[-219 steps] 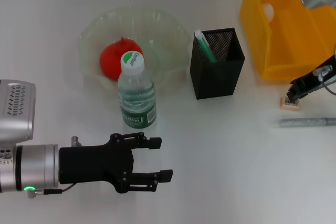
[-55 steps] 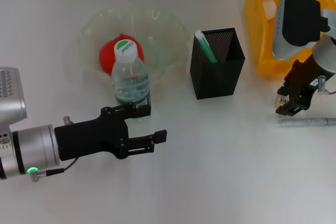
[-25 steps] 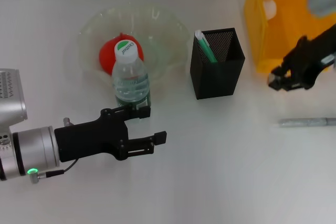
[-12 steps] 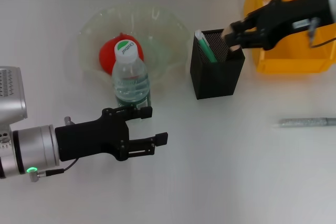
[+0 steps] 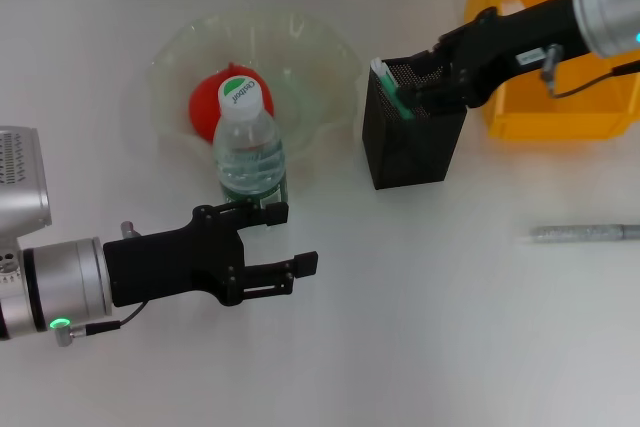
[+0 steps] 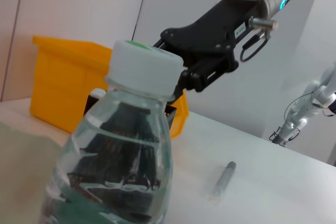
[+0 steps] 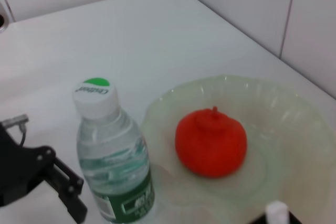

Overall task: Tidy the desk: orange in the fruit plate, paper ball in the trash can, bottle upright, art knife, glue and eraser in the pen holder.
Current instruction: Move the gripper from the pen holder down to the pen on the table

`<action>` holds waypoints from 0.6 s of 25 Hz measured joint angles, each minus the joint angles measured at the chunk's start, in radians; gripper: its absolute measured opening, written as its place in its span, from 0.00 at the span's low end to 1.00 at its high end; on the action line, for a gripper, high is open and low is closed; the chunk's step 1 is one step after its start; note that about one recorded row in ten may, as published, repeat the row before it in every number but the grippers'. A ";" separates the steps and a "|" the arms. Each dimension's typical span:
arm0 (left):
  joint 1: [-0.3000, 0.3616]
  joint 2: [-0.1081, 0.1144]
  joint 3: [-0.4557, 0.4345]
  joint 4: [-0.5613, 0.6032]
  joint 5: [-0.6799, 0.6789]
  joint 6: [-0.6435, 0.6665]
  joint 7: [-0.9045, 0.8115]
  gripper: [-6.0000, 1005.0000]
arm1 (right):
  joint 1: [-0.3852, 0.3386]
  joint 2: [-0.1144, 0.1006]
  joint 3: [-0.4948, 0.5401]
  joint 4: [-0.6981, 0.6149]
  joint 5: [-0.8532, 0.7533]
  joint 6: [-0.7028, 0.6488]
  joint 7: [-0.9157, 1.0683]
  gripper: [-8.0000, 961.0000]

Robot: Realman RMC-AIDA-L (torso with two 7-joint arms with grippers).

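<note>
The bottle (image 5: 250, 152) stands upright in front of the fruit plate (image 5: 320, 47), which holds the orange (image 5: 208, 107). My left gripper (image 5: 285, 238) is open just in front of the bottle's base, not holding it. My right gripper (image 5: 424, 89) is right over the mouth of the pen holder (image 5: 415, 147), where the glue (image 5: 390, 89) stands. The eraser is hidden. The art knife (image 5: 585, 233) lies on the table at the right. The left wrist view shows the bottle (image 6: 123, 171) close up and the right gripper (image 6: 197, 74) behind it. The right wrist view shows the bottle (image 7: 113, 166), the orange (image 7: 211, 141) and the plate (image 7: 294, 129).
The yellow trash can (image 5: 560, 77) stands at the back right, partly behind my right arm; a small white thing (image 5: 512, 5) shows inside it. The can (image 6: 63, 87) and the art knife (image 6: 223, 174) also show in the left wrist view.
My right gripper lifted the eraser from beside the trash can and carried it left to the pen holder's mouth; the eraser no longer shows. The left gripper and bottle have moved a little toward the back.
</note>
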 joint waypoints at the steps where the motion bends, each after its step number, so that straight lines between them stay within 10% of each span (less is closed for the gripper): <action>1: 0.001 0.000 -0.001 0.000 0.000 0.000 0.000 0.79 | -0.012 -0.004 0.000 -0.041 -0.007 -0.028 0.021 0.48; 9: 0.001 0.000 0.000 0.000 0.000 -0.002 0.001 0.79 | -0.031 -0.069 -0.009 -0.244 -0.238 -0.414 0.131 0.48; 15: -0.010 -0.002 0.001 0.000 0.000 -0.004 0.003 0.79 | -0.038 -0.014 -0.036 -0.206 -0.495 -0.441 0.124 0.48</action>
